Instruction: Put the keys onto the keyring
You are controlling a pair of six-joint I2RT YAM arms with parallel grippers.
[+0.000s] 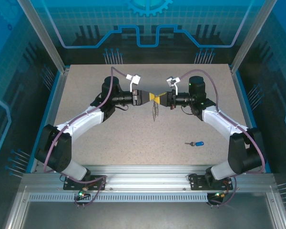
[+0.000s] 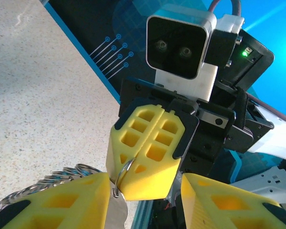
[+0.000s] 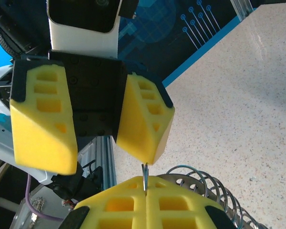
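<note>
both arms meet tip to tip over centre of desk (image 1: 133,143).

right claw (image 3: 145,188): pads pressed fully together, thin wire of the keyring (image 2: 122,175) pinched in the seam betw. them. small arc of ring sticks out at the tip.

silvery metal plate w/ a row of small wire rings along its edge, attached to ring. top view: it trails just below the two claws. wrist views: a run of small wire rings right beside the right claw.

left claw (image 3: 99,162): pads wide apart, gripping nothing. faces right claw head-on, w/ right claw's tip sitting in the gap. one left pad (image 3: 143,119) has its tip just above the ring wire; touching or not, can't tell.

key (image 1: 197,143): blue head, short metal blade. lies flat on desk, right-front area, near right arm's elbow. well apart from both claws and the ring, not on ring.
</note>
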